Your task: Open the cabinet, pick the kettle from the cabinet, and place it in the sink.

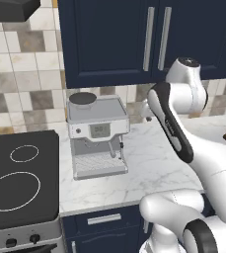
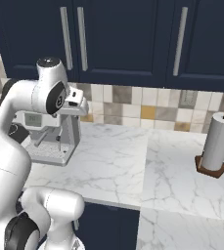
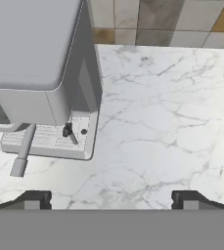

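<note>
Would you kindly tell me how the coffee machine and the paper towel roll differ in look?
The coffee machine is a grey boxy unit; the paper towel roll is a white upright cylinder. The machine has a drip tray, while the roll sits on a brown base. Both stand on the marble counter.

My counter [image 3: 167, 122] is white marble with grey veins, smooth and faintly glossy. The cabinet [image 2: 128, 39] doors look like matt navy paint, their bar handles [image 2: 180, 41] brushed silver metal. The coffee machine [image 1: 97, 136] is satin grey metal. The backsplash [image 2: 147, 105] is matt stone tile. The cooktop [image 1: 18, 180] is flat black glass. The paper towel roll [image 2: 217, 142] sits on a wooden base.
</note>
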You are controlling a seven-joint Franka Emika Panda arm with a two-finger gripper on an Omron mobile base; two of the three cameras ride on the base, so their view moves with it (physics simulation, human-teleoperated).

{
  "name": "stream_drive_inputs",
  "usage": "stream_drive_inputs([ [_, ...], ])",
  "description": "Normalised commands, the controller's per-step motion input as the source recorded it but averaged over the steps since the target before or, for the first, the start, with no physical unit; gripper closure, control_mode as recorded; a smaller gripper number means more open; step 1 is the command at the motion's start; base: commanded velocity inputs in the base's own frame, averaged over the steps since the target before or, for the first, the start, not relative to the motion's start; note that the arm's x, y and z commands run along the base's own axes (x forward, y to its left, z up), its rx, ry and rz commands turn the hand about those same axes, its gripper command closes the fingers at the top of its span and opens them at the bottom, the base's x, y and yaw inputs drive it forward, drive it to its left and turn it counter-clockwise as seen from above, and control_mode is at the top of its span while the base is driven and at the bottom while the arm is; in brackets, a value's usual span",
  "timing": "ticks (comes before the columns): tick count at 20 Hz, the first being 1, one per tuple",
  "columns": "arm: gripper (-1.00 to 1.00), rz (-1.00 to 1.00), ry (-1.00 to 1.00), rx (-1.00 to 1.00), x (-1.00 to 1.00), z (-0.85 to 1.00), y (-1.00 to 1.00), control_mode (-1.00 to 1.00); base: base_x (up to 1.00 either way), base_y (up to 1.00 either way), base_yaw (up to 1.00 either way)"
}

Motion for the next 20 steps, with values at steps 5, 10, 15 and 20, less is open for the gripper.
stream_drive_inputs([
  [5, -1.00, 0.00, -0.06, 0.00, -0.13, 0.12, 0.00, -1.00, 0.00, 0.00, 0.00],
  [10, -1.00, 0.00, 0.00, -0.01, -0.05, 0.18, 0.02, -1.00, 0.00, 0.00, 0.00],
  [15, -1.00, 0.00, 0.00, 0.00, 0.00, 0.23, 0.00, -1.00, 0.00, 0.00, 0.00],
  [20, -1.00, 0.00, -0.04, 0.00, 0.00, 0.23, 0.02, -1.00, 0.00, 0.00, 0.00],
])
